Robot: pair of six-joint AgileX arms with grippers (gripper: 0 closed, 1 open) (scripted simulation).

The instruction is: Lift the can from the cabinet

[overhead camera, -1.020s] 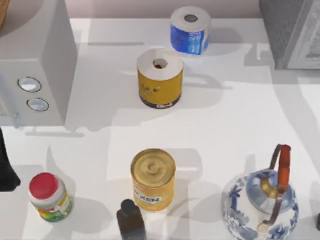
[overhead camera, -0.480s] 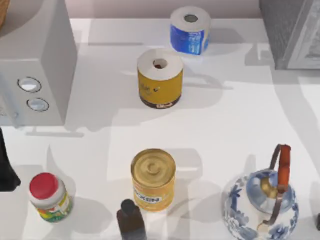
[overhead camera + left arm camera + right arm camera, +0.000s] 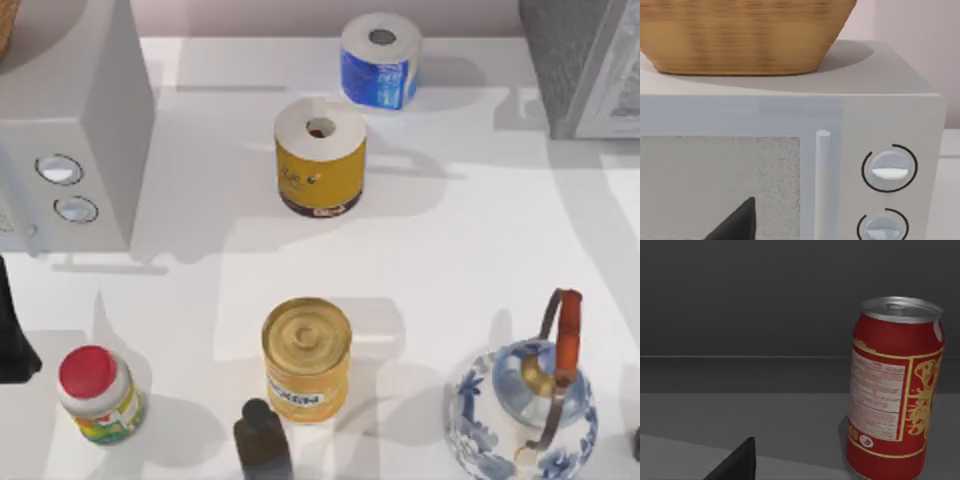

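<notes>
While the top view over the last second stays almost the same, with every item on the table where it was and only the faint shadows at the foot of the cabinet (image 3: 580,60) shifting a little, the real action is out of that camera's reach. The cabinet stands at the table's far right corner. The right wrist view looks into a dark grey hollow that I take to be its inside.

The can (image 3: 895,390) stands there upright on a flat grey floor, its silver top and red printed side plain to see. The right gripper (image 3: 737,465) shows as a dark tip low in that view, well apart from the can and not touching it. Whether it is released or clenched I cannot tell, but it holds nothing.

So little change suggests a slow, careful approach and not a grasp. By my reading the can is not yet lifted and the reach is still being lined up. The next move calls for bringing the right gripper around the can's body at mid-height before closing. A sideways nudge could tip such a light, narrow thing or push it deeper in.

The left gripper (image 3: 737,225) sits parked at the table's left edge, facing the white box with two round knobs (image 3: 890,170), on which a woven basket (image 3: 740,35) rests. I cannot tell its state either. The yellow tin (image 3: 306,358) and the red-lidded jar (image 3: 97,393) near the table's front edge have no part in this.
</notes>
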